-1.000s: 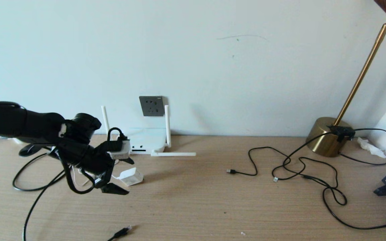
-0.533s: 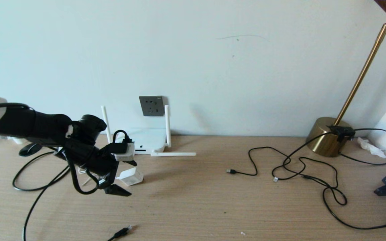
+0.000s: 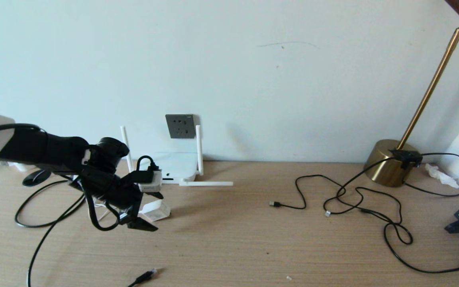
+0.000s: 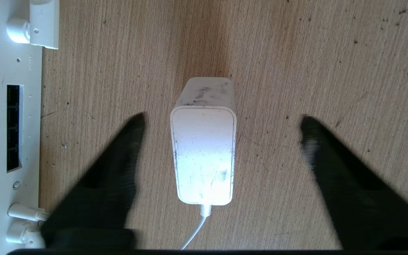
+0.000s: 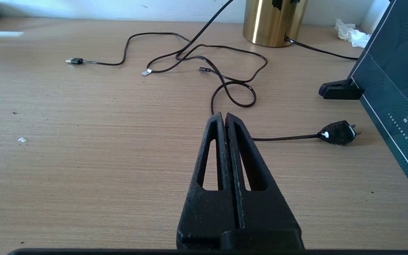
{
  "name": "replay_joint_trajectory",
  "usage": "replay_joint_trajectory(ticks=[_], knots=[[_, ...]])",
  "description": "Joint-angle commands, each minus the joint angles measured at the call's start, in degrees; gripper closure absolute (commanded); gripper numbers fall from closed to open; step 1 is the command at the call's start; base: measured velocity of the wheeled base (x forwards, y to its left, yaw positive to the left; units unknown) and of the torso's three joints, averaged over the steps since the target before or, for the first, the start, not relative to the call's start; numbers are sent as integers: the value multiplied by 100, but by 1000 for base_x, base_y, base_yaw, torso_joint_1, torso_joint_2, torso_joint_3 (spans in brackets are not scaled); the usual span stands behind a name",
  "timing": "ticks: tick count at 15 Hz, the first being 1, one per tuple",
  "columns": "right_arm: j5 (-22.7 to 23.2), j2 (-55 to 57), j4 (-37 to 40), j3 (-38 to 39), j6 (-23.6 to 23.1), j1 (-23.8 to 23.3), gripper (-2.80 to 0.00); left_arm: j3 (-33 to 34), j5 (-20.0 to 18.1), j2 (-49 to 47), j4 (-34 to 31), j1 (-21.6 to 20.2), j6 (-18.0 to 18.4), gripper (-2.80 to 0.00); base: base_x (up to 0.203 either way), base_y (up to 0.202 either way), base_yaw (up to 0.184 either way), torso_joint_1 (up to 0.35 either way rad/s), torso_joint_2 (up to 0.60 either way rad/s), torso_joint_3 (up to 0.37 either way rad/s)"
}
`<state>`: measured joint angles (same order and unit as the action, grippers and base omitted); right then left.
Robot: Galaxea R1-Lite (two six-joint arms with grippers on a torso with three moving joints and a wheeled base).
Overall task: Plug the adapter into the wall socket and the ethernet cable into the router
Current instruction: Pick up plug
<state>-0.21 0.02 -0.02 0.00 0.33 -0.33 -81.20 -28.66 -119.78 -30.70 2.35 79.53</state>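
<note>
left hand (image 4: 221, 122) spread astride the adapter (image 4: 203, 156), its length parallel to the fingers.

Black left arm (image 3: 50, 153), looped cable, tapered black fingers (image 4: 101, 184)

A pale plain wall (image 3: 277, 71) stands behind a light wooden desk (image 3: 253, 239). At the desk's far right corner stands a brass lamp (image 3: 391, 161) with a slanted stem. A dark blue board (image 5: 395, 85) leans at the right edge.
</note>
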Motion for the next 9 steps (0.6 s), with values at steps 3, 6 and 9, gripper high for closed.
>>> replay_joint_trajectory(ticks=[3, 6, 9], knots=[[-5, -2, -6, 0, 2, -2, 0, -10, -17, -19, 2, 20, 36, 0, 0, 0, 0, 0, 0, 0], [1, -2, -4, 0, 2, -2, 0, -10, -17, -49, 2, 20, 45, 0, 0, 0, 0, 0, 0, 0], [-5, -2, -6, 0, 2, -2, 0, 24, -10, -106, 58, 20, 53, 0, 0, 0, 0, 0, 0, 0]])
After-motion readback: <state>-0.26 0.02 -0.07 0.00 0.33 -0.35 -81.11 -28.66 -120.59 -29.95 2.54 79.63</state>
